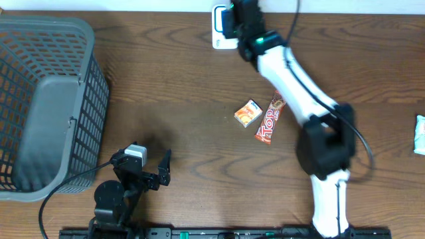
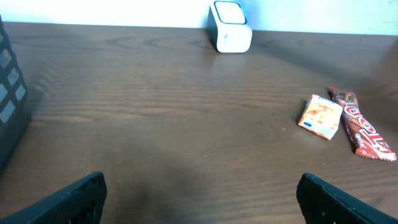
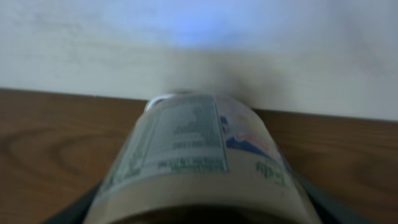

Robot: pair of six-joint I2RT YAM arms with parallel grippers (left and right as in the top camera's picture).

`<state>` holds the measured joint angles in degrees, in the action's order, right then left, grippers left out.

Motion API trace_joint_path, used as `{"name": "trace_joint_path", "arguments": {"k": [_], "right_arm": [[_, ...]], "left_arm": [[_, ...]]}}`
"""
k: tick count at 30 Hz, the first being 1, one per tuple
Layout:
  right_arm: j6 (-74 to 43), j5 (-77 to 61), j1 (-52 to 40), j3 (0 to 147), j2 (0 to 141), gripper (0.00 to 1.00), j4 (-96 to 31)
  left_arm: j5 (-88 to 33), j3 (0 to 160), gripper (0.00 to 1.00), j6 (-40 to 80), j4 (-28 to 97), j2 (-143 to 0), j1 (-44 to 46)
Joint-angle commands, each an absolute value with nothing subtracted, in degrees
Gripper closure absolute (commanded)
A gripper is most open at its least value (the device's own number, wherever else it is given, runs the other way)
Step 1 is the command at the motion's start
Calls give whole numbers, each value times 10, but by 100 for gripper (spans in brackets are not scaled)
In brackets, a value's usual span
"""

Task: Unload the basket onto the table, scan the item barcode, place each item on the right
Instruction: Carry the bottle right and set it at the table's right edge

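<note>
- Your right claw [image 1: 234, 21] was reaching to the far edge of the tabletop [image 1: 166, 86], right by the white wall.
- It was clamped on a round tub [image 3: 199, 162]. You could see a dark finger on each side of the tub in the right wrist view.
- The tub lay on its side in the claw, with its end pointing at the wall [image 3: 93, 43].
- A label [image 3: 186, 140] with small print faced up at the camera. The print was too blurry to read.
- A soft blue glow showed on the wall above the tub.
- From above, the claw hung over the small white scanner [image 1: 219, 36], so part of the scanner was hidden.
- Your left claw [image 2: 200, 198] was down near the front edge of the tabletop. Its two fingers were wide apart and had nothing between them.
- A gray basket [image 1: 96, 99] stood on the left side, close to your left arm.
- A small orange pack [image 1: 248, 113] and a red candy bar [image 1: 271, 119] lay just beside each other in the middle of the tabletop.
- A white pack [image 1: 420, 134] lay at the far right edge, well apart from the others.
</note>
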<state>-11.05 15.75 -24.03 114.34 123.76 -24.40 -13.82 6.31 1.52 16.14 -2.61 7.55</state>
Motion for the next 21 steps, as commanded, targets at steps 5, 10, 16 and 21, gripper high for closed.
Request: {"name": "trace_joint_path", "arguments": {"k": [5,10,16,21], "right_arm": [[-240,222,-119,1155,1103,55,-591],[-266,134,58,1148,1125,52,-704],[-246,69,214,1148,1202,53,-701],[-242,52,280,1148,1274,49,-703]], "left_arm": [[-143,55,2,18,177,-26,75],[-143,55,2,18,177,-26,75],[-143,55,2,18,177,-26,75],[-143,55,2,18,177,-26,75]]}}
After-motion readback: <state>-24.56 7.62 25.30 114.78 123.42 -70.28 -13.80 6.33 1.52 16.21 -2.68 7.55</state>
